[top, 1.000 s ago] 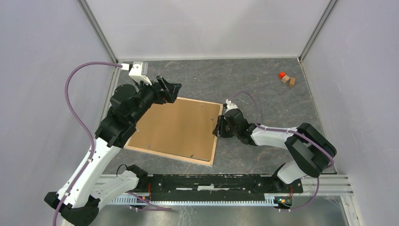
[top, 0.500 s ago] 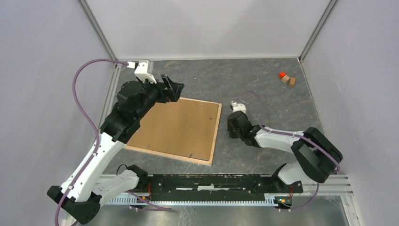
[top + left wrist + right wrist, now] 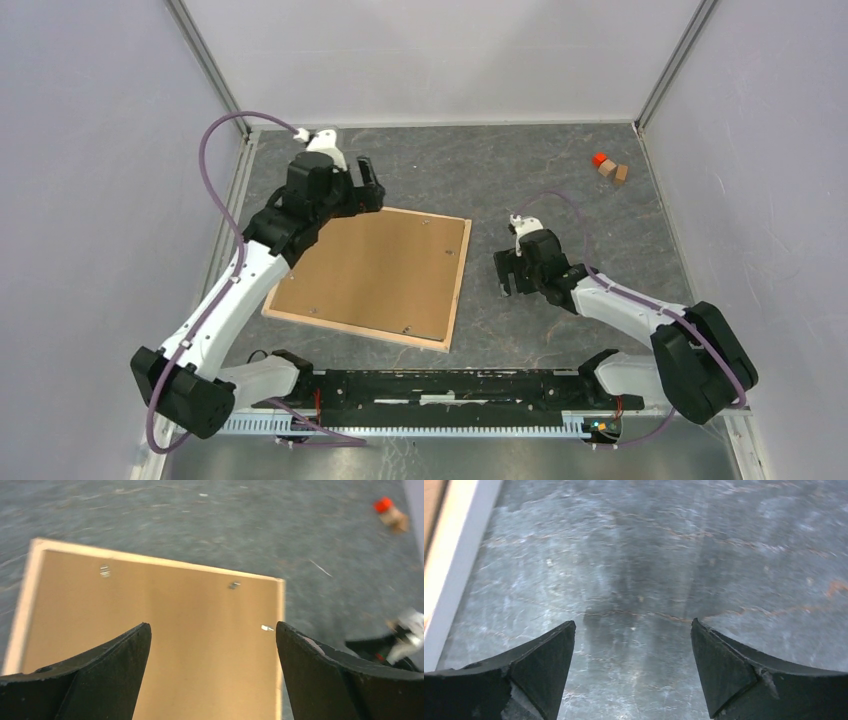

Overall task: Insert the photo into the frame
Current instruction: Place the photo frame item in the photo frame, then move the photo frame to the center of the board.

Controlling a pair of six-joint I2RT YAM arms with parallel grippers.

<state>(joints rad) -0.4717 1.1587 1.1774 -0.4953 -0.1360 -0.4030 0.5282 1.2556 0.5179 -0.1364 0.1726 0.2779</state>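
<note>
frame [image 3: 458,285]: you have it lying flat, back up, on the left half of the table [image 3: 590,215]. It is turned a little, so its far right corner points toward the middle. Pale wood rails show from above. The right wrist view catches a white strip of the right rail at its left edge.
board [image 3: 375,270]: brown, it sits inside the rails and fills the opening. Small metal clips [image 3: 105,571] show along its edges.
photo: hidden in every view; you cannot tell whether it lies under the board.
left gripper [image 3: 368,186]: it hangs by the frame's far left corner, raised off it. The fingers are spread wide and released, with nothing between them. In its wrist view you look down past both black fingers [image 3: 115,655] onto the board and the far rail.
right gripper [image 3: 508,272]: it sits low over bare table, just beside the frame's right rail and apart from it. The jaws stand wide and released, with only grey marbled surface between them.
blocks [image 3: 610,168]: one orange and a couple of wooden ones sit close together near the table's far right corner, well apart from the frame and from both grippers.
</note>
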